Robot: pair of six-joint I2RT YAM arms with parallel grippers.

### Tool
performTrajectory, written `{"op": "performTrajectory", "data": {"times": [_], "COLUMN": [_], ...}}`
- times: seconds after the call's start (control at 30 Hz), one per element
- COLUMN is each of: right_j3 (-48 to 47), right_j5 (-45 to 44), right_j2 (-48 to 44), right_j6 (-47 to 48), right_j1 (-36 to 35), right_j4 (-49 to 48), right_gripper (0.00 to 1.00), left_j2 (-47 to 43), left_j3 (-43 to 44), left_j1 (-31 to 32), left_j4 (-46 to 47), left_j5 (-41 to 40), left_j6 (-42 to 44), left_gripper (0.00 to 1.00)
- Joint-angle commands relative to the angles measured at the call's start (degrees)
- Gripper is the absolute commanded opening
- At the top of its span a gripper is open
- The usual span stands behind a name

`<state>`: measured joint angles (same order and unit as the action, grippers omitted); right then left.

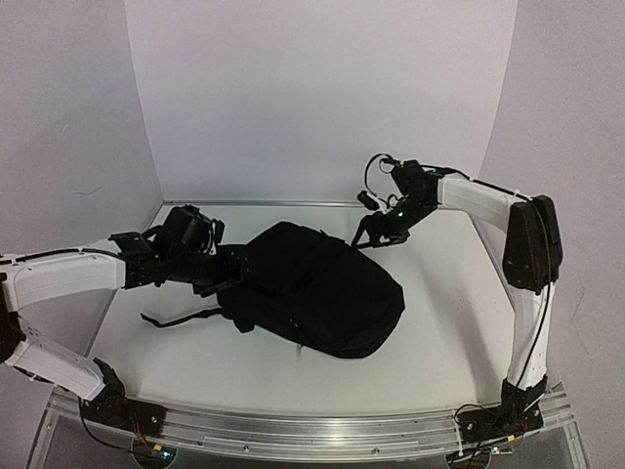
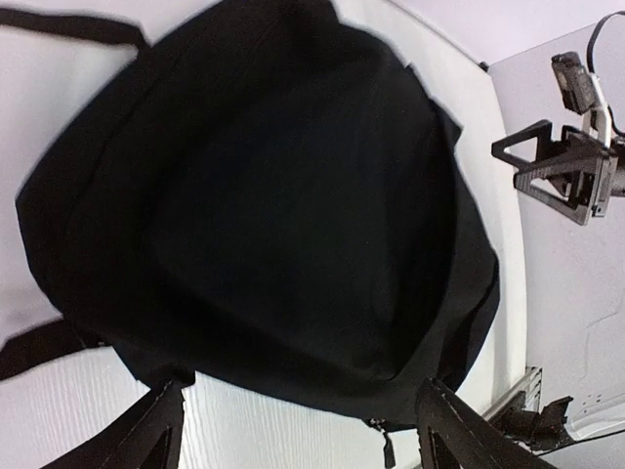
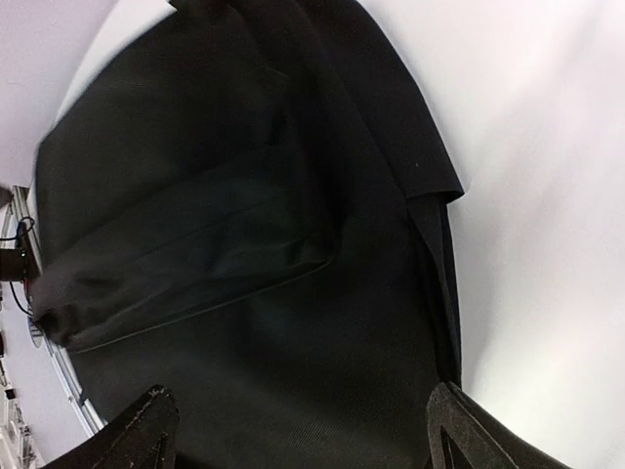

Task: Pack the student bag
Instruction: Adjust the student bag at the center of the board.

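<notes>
Top external view: one student bag lying flat on the table, plus two claws. The bag's long axis runs roughly 10 to 4 o'clock, with a strap trailing off the 9 o'clock end. Left claw sits at that end and right claw hovers by the 1 o'clock edge. Both are spread wide, gripping nothing. Only the left wrist view shows the right claw clear of the fabric.
</notes>
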<state>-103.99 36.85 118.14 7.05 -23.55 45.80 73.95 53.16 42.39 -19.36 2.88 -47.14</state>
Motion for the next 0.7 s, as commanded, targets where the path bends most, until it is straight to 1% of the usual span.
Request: {"op": "performTrajectory", "data": {"times": [0.0,0.07,0.17,0.23,0.3,0.37,0.47,0.53,0.57,0.6,0.67], "right_j3": [-4.03,-3.28,0.08,3.98,8.69,13.32,21.68,26.48,28.93,30.01,30.65], "right_j5": [2.01,4.32,8.11,10.51,12.1,13.66,16.24,16.93,17.44,18.39,18.1], "right_j2": [5.43,6.83,6.97,5.44,2.83,-1.3,-7.39,-10.96,-13.11,-14.44,-17.71], "right_j6": [-1.91,-2.35,-2.5,-2.3,-1.91,-1.32,-0.44,0.49,1.02,1.19,1.62], "right_j1": [-0.57,-0.61,-1.03,-1.15,-1.17,-1.22,-2.33,-4.93,-6.05,-7.24,-7.74], "right_j4": [0.96,0.89,0.85,0.71,0.45,0.11,-0.34,-0.27,-0.19,-0.14,-0.1], "right_gripper": [0.87,0.85,0.75,0.67,0.57,0.46,0.34,0.26,0.25,0.27,0.36], "left_j2": [-0.4,0.79,3.4,5.84,8.74,13.03,18.35,19.37,19.28,19.11,18.43], "left_j3": [-6.37,-7.52,-8.89,-7.94,-4.59,0.89,7.59,10.45,10.82,11.2,13.11], "left_j1": [3.4,5.05,6.04,6.05,5.84,4.85,1.13,-1.95,-3.25,-4.38,-4.93], "left_j4": [4.49,6.11,10.16,12.32,12.52,11.28,10.08,10.07,10.86,10.91,6.7], "left_j5": [-0.86,-1.03,-0.09,-0.28,-1.03,-1.15,1.58,3.69,4.93,6.02,5.14], "left_j6": [-8.77,-10.36,-11.75,-10.87,-8.37,-5.15,-1.14,0.61,1.49,3.15,7.71], "left_gripper": [0.82,0.81,0.79,0.76,0.73,0.7,0.66,0.63,0.63,0.63,0.65]}}
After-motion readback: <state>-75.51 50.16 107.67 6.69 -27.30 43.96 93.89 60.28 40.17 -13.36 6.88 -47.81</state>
